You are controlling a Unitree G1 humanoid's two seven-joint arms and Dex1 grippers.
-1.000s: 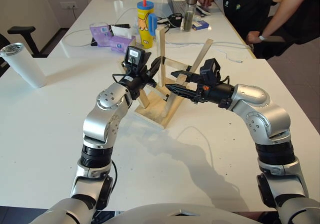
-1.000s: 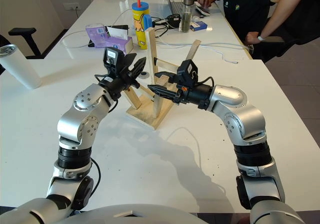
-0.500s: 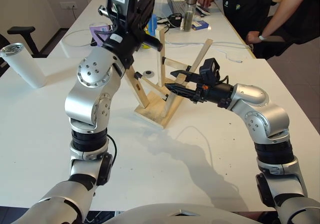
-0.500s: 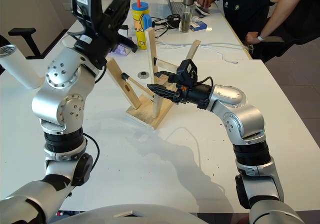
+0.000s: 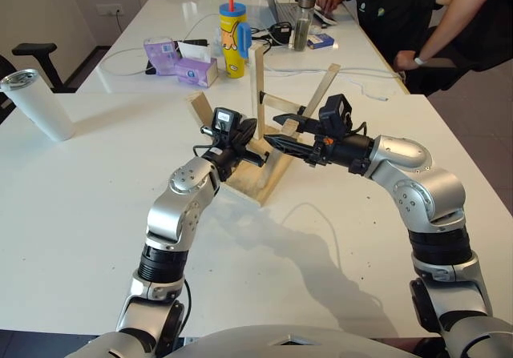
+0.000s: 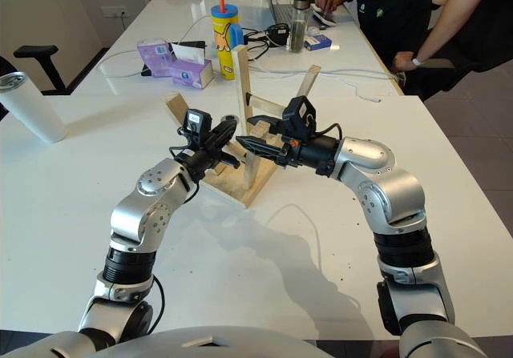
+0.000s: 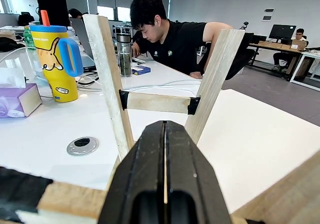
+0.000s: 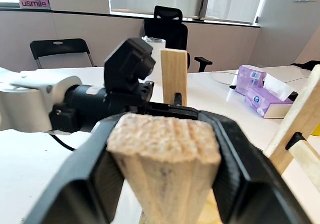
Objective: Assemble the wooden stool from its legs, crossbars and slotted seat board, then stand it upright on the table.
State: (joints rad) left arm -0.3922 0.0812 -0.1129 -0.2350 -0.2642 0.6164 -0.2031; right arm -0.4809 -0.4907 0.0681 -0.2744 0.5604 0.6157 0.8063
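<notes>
The wooden stool lies upside down on the white table, its seat board (image 5: 250, 183) flat and its legs pointing up. One leg (image 5: 259, 86) stands upright, and a crossbar (image 7: 157, 102) joins it to a leaning leg (image 5: 325, 86). A shorter leg (image 5: 200, 106) slants at the left. My left gripper (image 5: 253, 151) is shut and empty, well above the seat board, among the legs. From the right, my right gripper (image 5: 276, 131) is shut on another leg, the one nearest me, whose wood (image 8: 165, 149) sits between the fingers.
Behind the stool stand a yellow cup (image 5: 232, 30), two purple tissue boxes (image 5: 196, 71) and a bottle (image 5: 303, 22). A white tumbler (image 5: 32, 102) is at the far left. A cable (image 5: 369, 74) trails behind the right arm. The near table is bare.
My left arm rose high above the table half a second ago and has come back down among the legs, well above the seat board, its fingers now closed. The right arm has stayed still.
</notes>
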